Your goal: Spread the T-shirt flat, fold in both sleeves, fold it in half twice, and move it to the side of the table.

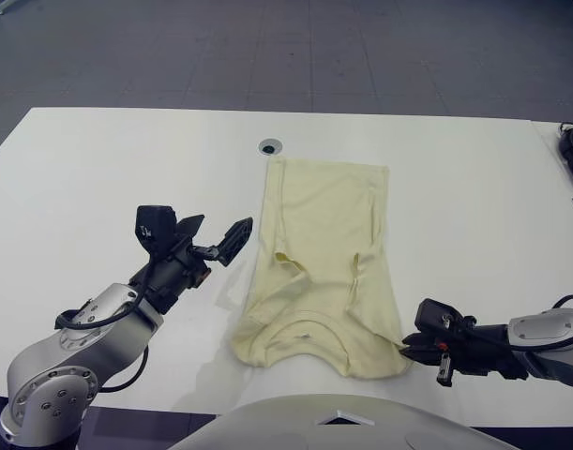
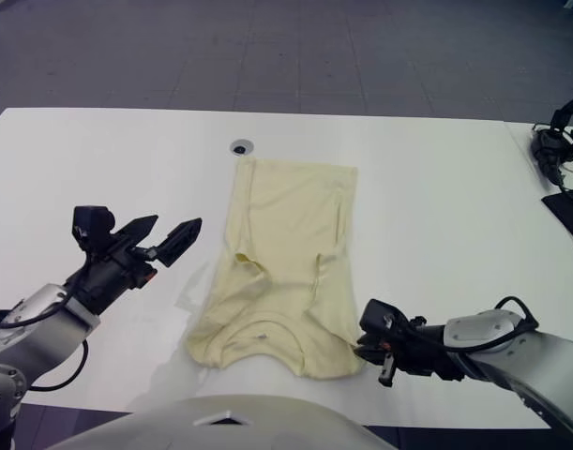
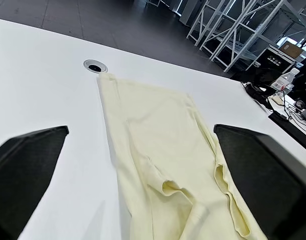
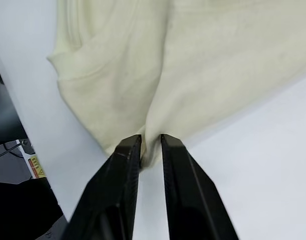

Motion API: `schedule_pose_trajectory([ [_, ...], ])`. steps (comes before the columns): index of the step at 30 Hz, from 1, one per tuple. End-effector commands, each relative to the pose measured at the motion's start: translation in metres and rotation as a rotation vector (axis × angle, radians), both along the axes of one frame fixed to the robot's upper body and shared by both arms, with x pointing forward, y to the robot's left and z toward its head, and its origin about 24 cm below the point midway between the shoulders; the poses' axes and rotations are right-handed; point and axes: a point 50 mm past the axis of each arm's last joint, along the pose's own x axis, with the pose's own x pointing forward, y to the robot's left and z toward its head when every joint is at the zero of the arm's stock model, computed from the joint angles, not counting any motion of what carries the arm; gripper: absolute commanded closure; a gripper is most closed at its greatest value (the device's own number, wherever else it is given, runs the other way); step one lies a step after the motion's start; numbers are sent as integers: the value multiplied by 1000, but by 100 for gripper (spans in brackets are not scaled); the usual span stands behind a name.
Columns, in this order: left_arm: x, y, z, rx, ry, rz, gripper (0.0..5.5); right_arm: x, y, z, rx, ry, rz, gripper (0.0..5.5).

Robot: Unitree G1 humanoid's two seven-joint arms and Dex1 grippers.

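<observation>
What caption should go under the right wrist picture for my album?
The right gripper pinches a corner of the pale yellow T-shirt on the white table.

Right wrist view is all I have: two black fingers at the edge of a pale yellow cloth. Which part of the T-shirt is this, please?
Observer: The right tool pinches the T-shirt at its near right corner, on the collar end.
Operator: Where is the other tool?
Observer: The left tool is open, to the left of the T-shirt and apart from it, over the table.
Operator: Are the sleeves in?
Observer: Both sleeves appear folded over the body, so the shirt lies as a long strip. Its far left corner is next to a round hole in the table.
</observation>
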Motion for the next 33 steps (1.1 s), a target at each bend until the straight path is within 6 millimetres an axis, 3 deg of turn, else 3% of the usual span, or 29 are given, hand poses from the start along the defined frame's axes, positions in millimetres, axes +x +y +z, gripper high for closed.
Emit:
schedule_pose_trajectory([
  [1, -9, 4, -14, 114, 75, -59, 10, 6, 3, 9, 55, -25, 97, 394],
  [4, -17, 16, -18, 220, 110, -123, 10, 15, 0, 23, 102, -75, 246, 348],
  [6, -23, 26, -19, 308, 123, -163, 10, 29, -14, 23, 93, -162, 271, 314],
  [9, -35, 40, -25, 473, 145, -287, 10, 38, -46, 10, 0, -192, 283, 262],
  [13, -60, 56, -50, 767, 148, -550, 10, 22, -68, -12, -43, -155, 366, 193],
  [17, -79, 50, -68, 882, 51, -741, 10, 6, -65, -28, -62, -234, 533, 117],
  [24, -91, 35, -85, 995, -72, -871, 10, -6, -48, -46, -47, -430, 570, 18],
  [31, -93, 26, -104, 992, -58, -918, 136, -8, -38, -47, -14, -459, 565, 10],
  [33, -91, 21, -105, 976, -78, -914, 172, -7, -36, -48, -10, -462, 576, 39],
])
